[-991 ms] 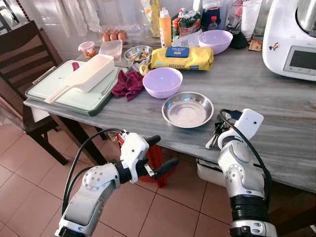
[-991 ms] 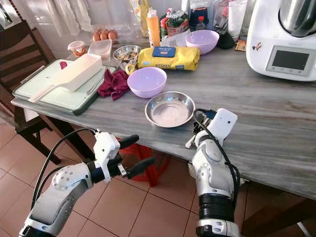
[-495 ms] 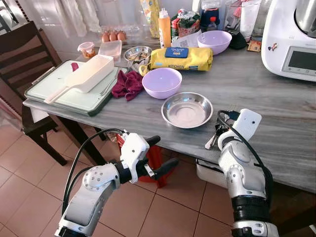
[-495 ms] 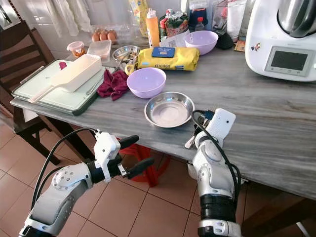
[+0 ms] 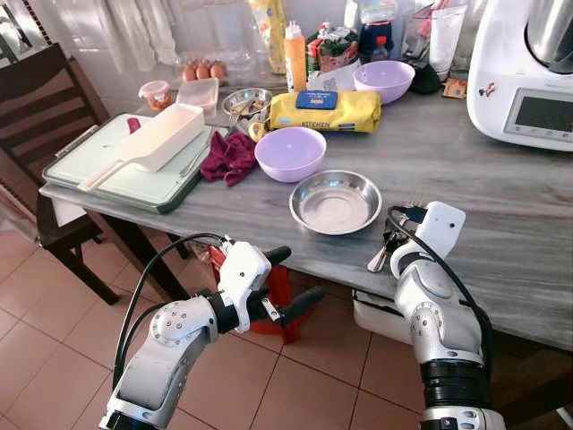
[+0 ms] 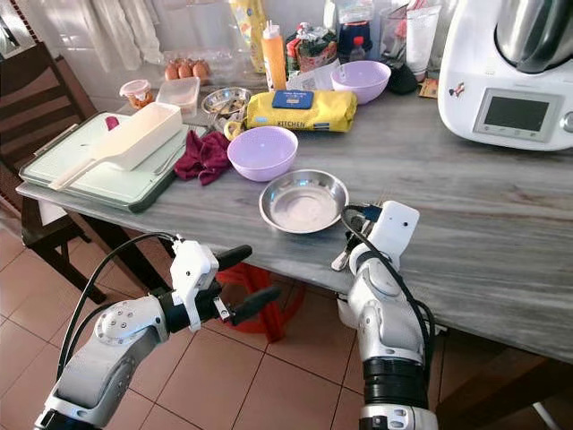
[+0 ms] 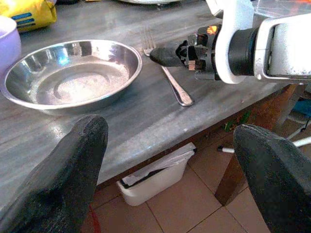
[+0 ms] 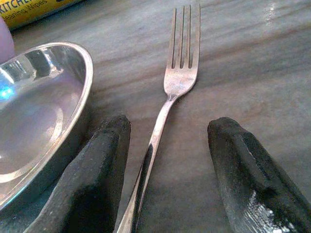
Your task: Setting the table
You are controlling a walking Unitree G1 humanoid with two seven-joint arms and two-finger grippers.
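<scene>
Fork: a silver metal fork (image 8: pixel 167 104) lies flat on the grey wood-grain table (image 5: pixel 501 206), close to its near edge, just beside the right rim of the shallow round steel dish (image 5: pixel 336 201), tines pointing toward the far edge.
Right gripper: the right gripper (image 8: pixel 165 179) sits low at the table's near edge, its two black fingers (image 8: pixel 95 179) spread apart on either side of the fork's handle, gripping nothing.
Left gripper: the left gripper (image 5: pixel 291 282) is held just beyond the table's near edge, above table height, over the tiled floor, fingers apart and empty.
Steel dish: empty, near the middle of the near edge.
Lilac bowl: a lilac plastic bowl (image 5: pixel 290 152) stands just behind the steel dish.
Yellow pack: a yellow pack of kitchen wipes (image 5: pixel 324 109) lies behind that bowl.
Tray: a pale green tray (image 5: pixel 125 175) rests at the table's left corner, carrying a white scoop (image 5: pixel 152 143).
</scene>
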